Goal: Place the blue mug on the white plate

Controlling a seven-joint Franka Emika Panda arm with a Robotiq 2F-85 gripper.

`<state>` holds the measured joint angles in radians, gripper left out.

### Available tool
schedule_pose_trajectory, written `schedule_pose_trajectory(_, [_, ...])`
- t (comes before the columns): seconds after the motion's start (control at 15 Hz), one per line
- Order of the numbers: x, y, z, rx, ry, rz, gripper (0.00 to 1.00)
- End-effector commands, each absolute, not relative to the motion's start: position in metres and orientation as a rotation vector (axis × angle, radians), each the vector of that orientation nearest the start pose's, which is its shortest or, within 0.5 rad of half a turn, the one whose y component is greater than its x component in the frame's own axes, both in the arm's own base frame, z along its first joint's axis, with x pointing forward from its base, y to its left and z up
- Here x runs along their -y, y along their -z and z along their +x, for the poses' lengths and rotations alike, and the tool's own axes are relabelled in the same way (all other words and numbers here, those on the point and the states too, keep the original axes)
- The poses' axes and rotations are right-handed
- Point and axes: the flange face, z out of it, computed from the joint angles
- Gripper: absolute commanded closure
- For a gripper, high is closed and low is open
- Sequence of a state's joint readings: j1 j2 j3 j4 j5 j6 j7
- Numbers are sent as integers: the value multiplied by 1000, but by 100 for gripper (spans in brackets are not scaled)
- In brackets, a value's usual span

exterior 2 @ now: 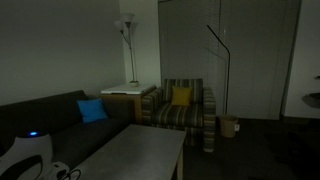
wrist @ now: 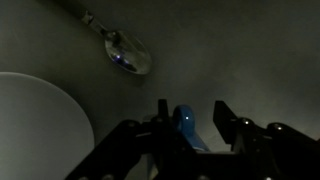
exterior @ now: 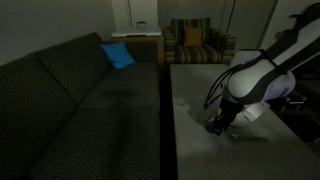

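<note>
Standing between the fingers of the claw [wrist: 193, 108], the blue mug [wrist: 186, 126] is seen, with the white plate [wrist: 35, 130] near; it is not yet gripped.

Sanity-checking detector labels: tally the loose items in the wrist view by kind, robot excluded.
Round, shallow white plate: 1
Shiny metal spoon: 1
Small dark-blue mug, only partly visible: 1
Total: 3
</note>
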<state>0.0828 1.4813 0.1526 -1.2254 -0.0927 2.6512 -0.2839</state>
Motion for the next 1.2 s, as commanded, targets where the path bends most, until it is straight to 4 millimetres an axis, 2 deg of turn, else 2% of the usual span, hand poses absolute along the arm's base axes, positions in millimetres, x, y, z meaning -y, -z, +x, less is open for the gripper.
schedule_pose_trajectory(0.0, [-134, 141, 631, 729, -39, -2969, 47])
schedule_pose_trajectory(0.2, [-134, 141, 631, 734, -42, -2976, 48])
schedule_pose_trajectory(0.33, [-133, 141, 631, 736, -43, -2978, 55])
schedule_pose_trajectory(0.4, [-133, 141, 631, 736, -43, -2979, 74])
schedule_pose_trajectory(0.47, [-133, 141, 631, 736, -43, -2980, 68])
schedule_pose_trajectory(0.6, [-133, 141, 631, 738, -43, -2981, 68])
schedule_pose_trajectory(0.67, [-133, 141, 631, 738, -44, -2982, 64])
schedule_pose_trajectory(0.8, [-133, 141, 631, 740, -44, -2982, 68])
schedule_pose_trajectory(0.93, [-133, 141, 631, 743, -44, -2983, 77])
schedule_pose_trajectory(1.0, [-134, 141, 631, 744, -44, -2983, 85])
schedule_pose_trajectory(1.13, [-134, 141, 632, 748, -45, -2983, 90])
